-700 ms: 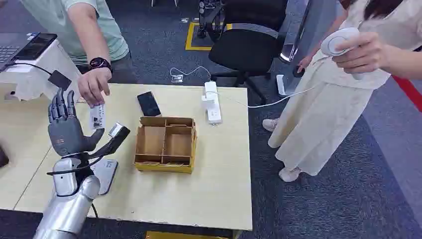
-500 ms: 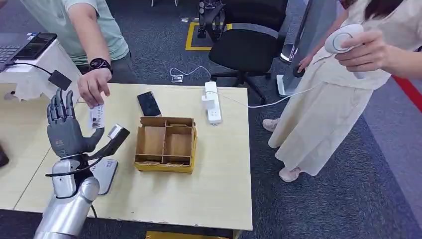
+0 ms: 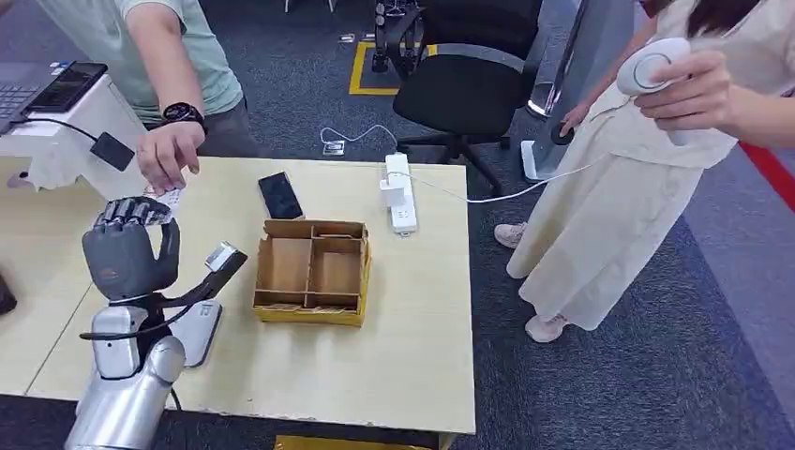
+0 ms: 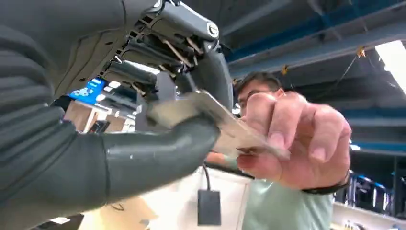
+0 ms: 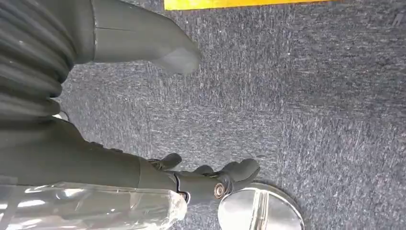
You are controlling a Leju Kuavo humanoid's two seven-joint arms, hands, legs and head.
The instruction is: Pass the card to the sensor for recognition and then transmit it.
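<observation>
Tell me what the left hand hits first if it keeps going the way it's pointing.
The left hand points up and away from the robot, already pinching the card. Straight on it would probably meet the person's hand gripping the card's other end; depth in the head view is uncertain.

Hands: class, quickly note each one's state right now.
Left hand: closed on the card, which the person's hand also holds.
Right hand: holds nothing; fingers apart.

Dark grey carpet floor (image 3: 600, 394), black office chair (image 3: 464, 89), pale wooden table (image 3: 412, 356).
</observation>
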